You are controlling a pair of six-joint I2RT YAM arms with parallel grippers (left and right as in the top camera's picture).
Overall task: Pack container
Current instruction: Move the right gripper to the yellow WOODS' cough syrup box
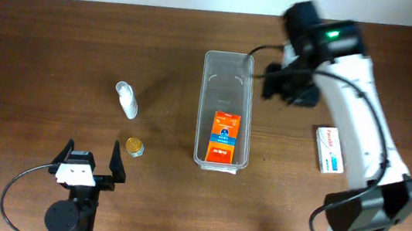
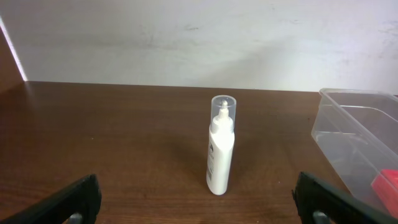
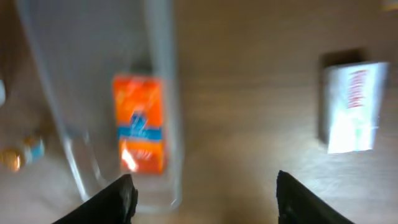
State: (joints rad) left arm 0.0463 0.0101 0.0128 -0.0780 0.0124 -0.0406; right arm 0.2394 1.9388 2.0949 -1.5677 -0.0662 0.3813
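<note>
The clear plastic container (image 1: 226,110) stands in the middle of the table with an orange box (image 1: 224,137) lying in its near half; both also show blurred in the right wrist view, the container (image 3: 161,81) and the orange box (image 3: 140,121). A white bottle (image 1: 127,100) stands to its left and shows upright in the left wrist view (image 2: 221,146). A white box (image 1: 330,149) lies on the table at the right, also in the right wrist view (image 3: 351,106). My right gripper (image 3: 202,199) is open and empty, high beside the container's far right. My left gripper (image 2: 199,205) is open, empty, near the front edge.
A small gold-capped jar (image 1: 134,147) stands between the bottle and the left gripper (image 1: 91,166). The container's corner shows at the right of the left wrist view (image 2: 357,134). A pale wall runs behind the table's far edge.
</note>
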